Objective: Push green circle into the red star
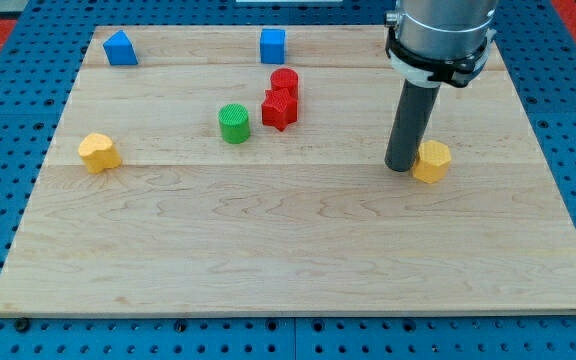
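Note:
The green circle point(234, 123) stands on the wooden board left of centre, near the view's top. The red star point(279, 108) lies just to its right, a small gap between them. A red cylinder point(285, 82) touches the star on its upper side. My tip point(400, 166) rests on the board at the view's right, far to the right of the green circle and the red star. It stands right beside the left edge of a yellow block point(432, 161).
A blue block point(120, 48) sits at the board's top left and a blue cube point(272, 45) at top centre. A yellow block point(99, 152) lies near the left edge. The board point(298, 260) rests on a blue pegboard surface.

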Robot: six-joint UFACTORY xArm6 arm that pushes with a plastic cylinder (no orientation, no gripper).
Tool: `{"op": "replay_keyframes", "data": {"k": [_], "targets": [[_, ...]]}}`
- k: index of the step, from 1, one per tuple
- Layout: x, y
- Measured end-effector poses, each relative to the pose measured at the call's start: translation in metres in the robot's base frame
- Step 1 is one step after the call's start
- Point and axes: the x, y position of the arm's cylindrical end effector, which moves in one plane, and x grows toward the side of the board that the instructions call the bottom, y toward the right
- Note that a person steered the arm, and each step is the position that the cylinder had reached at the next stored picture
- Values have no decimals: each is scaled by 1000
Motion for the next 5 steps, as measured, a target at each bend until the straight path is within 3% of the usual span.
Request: {"op": "replay_keyframes", "data": {"k": [5], "targets": [[-1, -12]]}}
